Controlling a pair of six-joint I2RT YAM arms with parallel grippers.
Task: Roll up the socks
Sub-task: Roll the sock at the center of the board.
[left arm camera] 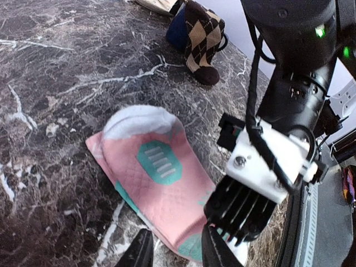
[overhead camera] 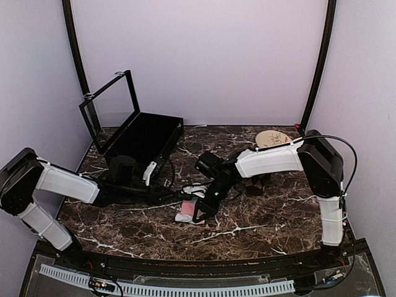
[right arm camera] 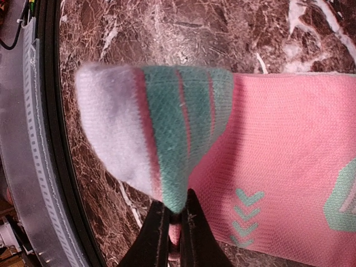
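Note:
A pink sock with teal patches and a white toe lies flat on the marble table. It shows in the top view at the table's middle. My right gripper is shut on the sock's teal-striped cuff and holds that end lifted and folded over the pink leg. It also shows in the left wrist view and the top view. My left gripper is open, its fingers either side of the sock's near edge; in the top view it sits just left of the sock.
A loose argyle sock lies beyond the pink sock, also in the top view. A black box with a raised lid stands at the back left. A tan round object lies at the back right.

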